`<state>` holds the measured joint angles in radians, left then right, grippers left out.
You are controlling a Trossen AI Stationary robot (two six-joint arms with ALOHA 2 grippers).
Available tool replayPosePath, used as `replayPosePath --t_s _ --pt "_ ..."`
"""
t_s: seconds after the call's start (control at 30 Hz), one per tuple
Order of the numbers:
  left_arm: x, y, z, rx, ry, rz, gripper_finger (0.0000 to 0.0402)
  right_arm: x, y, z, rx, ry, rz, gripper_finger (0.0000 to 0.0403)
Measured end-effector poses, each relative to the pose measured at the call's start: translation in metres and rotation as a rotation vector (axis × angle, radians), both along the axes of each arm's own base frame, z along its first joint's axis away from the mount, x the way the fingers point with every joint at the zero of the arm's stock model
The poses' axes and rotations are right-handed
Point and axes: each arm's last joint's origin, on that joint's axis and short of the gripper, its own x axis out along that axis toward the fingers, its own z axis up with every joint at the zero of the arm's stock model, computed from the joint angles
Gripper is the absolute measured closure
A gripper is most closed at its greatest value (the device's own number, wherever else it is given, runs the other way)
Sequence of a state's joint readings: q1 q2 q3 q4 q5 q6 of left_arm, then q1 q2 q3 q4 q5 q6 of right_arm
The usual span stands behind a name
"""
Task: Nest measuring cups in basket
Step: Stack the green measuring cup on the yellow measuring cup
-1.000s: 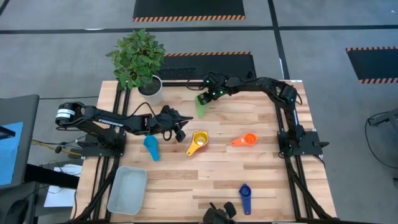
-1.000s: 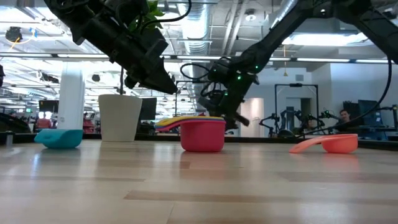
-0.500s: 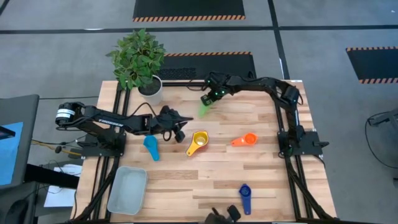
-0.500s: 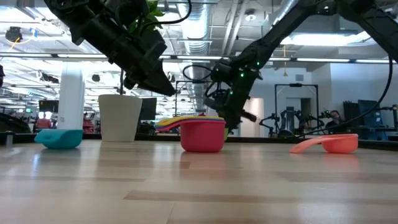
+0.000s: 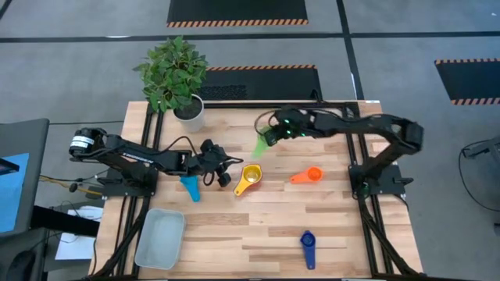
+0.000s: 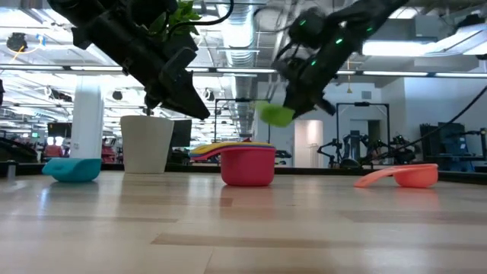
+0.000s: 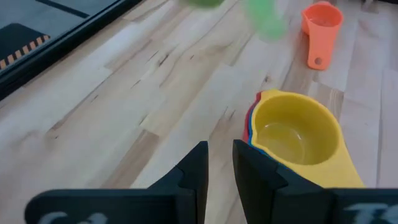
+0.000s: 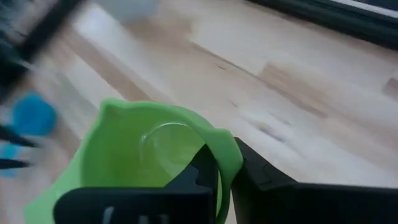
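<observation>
Measuring cups lie spread over the wooden desk (image 5: 273, 211), and one of them, the green cup (image 5: 260, 144), is up in the air. The right gripper (image 5: 269, 137) has closed its two fingers on the rim of this green cup and holds it above the desk, toward the far edge; in the low view the cup hangs clear of the wood, higher than the other cups.

Near the middle of the desk stands a small stack, the yellow cup (image 5: 251, 178) on top with a red cup (image 6: 248, 166) under it; in the left wrist view a blue rim also shows between them. The orange cup (image 5: 309, 176) lies alone on the desk, to the right of the stack and apart from it. The light blue cup (image 5: 190, 185) sits to the left of the stack, and the dark blue cup (image 5: 308, 248) lies near the front edge.

The left gripper (image 5: 223, 176) hovers between the light blue cup and the stack, its fingers nearly together with only a thin gap and nothing between them.

The basket (image 5: 160, 238) rests at the front left corner of the desk, with no cup in it. A white plant pot (image 5: 188, 112) with a green plant stands at the far left corner.
</observation>
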<state>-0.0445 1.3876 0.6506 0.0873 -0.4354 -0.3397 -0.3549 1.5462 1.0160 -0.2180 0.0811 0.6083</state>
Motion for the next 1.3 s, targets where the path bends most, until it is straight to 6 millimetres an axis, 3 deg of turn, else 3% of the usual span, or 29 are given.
replayPosePath --t_s 0.13,0.33,0.73,0.97,1.3 --pt "0.001 0.0 0.001 0.004 -0.001 -0.003 0.0339 -0.007 0.03 0.003 0.038 -0.057 0.031 0.0365" --pt "0.005 0.004 0.009 0.038 -0.013 0.001 0.0339 0.0 0.061 -0.003 0.207 -0.096 -0.021 0.0354" --pt "0.007 0.006 0.012 0.076 0.004 -0.023 0.0339 0.052 0.099 -0.044 0.255 -0.024 0.016 0.0358" --pt "0.003 0.006 0.007 0.067 0.062 -0.019 0.0339 0.067 0.104 -0.051 0.277 0.018 -0.019 0.0343" --pt "0.0 0.005 0.004 0.034 0.089 -0.001 0.0339 0.067 0.103 -0.051 0.262 0.068 -0.026 0.032"
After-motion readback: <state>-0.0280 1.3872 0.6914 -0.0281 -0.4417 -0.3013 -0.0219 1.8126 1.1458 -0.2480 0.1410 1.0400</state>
